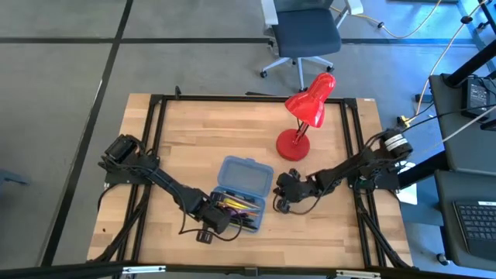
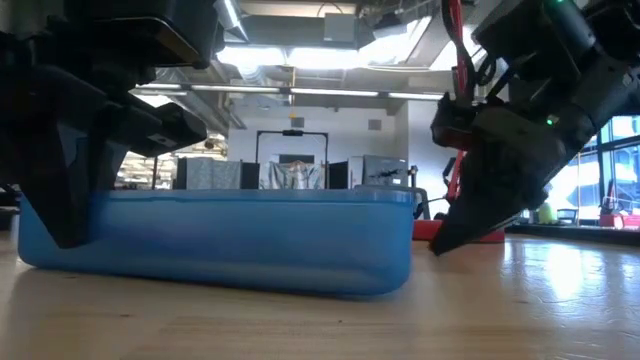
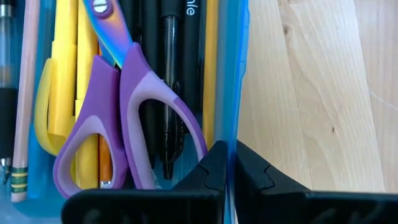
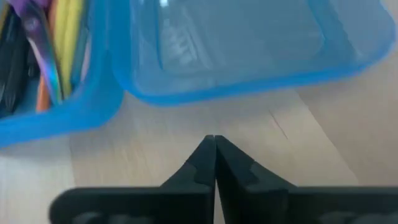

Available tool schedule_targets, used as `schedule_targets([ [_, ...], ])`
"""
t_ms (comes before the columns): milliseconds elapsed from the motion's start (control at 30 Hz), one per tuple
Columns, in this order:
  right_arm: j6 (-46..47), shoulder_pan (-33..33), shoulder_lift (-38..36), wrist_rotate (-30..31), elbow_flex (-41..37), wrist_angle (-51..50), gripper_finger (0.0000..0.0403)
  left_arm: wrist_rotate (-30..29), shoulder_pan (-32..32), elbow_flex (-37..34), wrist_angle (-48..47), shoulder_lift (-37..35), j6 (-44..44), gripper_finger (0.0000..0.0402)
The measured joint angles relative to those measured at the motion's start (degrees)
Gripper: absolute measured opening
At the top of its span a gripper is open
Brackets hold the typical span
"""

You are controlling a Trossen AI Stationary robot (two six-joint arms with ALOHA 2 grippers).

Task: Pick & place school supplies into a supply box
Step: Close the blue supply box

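Now your left gripper [image 3: 227,180] pinches the box [image 1: 242,192] wall, steadying it; beside the box, your right gripper [image 4: 214,168] has jaws closed, empty.

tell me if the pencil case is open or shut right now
Open. The blue pencil case has its lid folded back flat on the table, and the scissors and pens lie uncovered in the base.

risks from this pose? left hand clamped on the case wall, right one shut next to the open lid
1. Left hand pinches the supply box wall; any pull could drag or tip it, spilling the scissors.
2. Right hand, shut and empty, sits close to the open lid; a careless nudge may shove the box.
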Motion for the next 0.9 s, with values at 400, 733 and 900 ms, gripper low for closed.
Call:
schedule_targets([
  [400,-6.1,3.0,11.0,16.3,1.1,12.7,0.0007,0.0,0.0,0.0,-0.5,0.0,6.3,0.0002],
  [733,-22.6,2.6,12.9,28.1,0.7,18.3,0.0006,0.0,0.0,0.0,-0.9,0.0,8.5,0.0002],
  [900,-30.0,2.3,12.5,28.4,0.7,22.5,0.0009,-0.1,0.1,0.0,-0.9,0.0,8.5,0.0002],
])
